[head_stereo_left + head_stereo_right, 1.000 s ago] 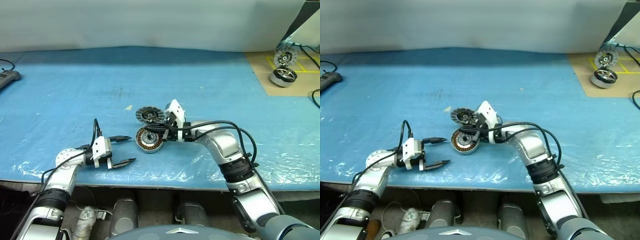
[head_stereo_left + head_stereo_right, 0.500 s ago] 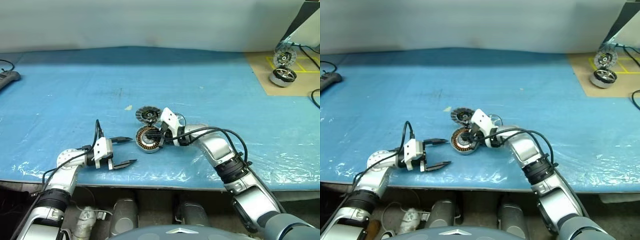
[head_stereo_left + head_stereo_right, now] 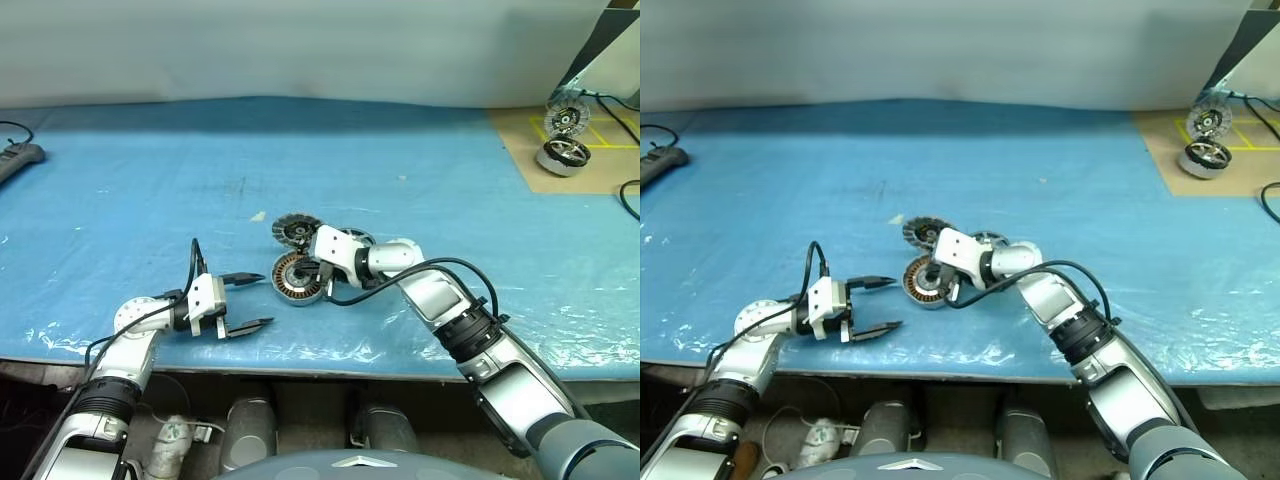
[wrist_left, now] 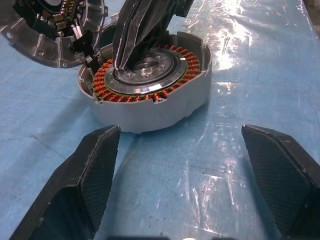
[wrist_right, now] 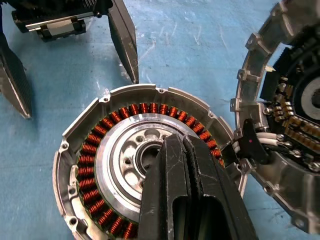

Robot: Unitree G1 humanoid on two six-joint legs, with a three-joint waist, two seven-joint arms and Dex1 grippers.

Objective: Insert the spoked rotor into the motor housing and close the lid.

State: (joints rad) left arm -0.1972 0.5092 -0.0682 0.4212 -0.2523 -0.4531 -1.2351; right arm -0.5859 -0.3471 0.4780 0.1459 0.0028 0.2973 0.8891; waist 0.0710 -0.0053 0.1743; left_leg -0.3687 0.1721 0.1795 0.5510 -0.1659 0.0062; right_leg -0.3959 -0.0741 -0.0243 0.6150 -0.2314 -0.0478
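The motor housing (image 3: 292, 287) lies flat on the blue sheet, its copper windings (image 5: 107, 121) facing up. My right gripper (image 5: 176, 146) is shut, and its joined fingers (image 4: 142, 30) press down on the silver hub in the housing's middle. The ribbed lid (image 3: 295, 230) leans tilted just behind the housing, touching its rim (image 5: 252, 145). A thin dark ring, the spoked rotor (image 3: 988, 238), lies behind my right wrist and is mostly hidden. My left gripper (image 3: 262, 300) hovers open a little to the left of the housing, pointing at it with nothing between its fingers (image 4: 95, 170).
A brown board at the back right carries another motor housing (image 3: 562, 155) and an upright disc (image 3: 568, 118). A dark device (image 3: 15, 155) lies at the far left edge. The table's front edge (image 3: 300, 370) runs just below both grippers.
My right wrist has rolled and sunk a little, so its shut fingers now point down into the housing's centre. The left gripper, housing and lid have stayed put.
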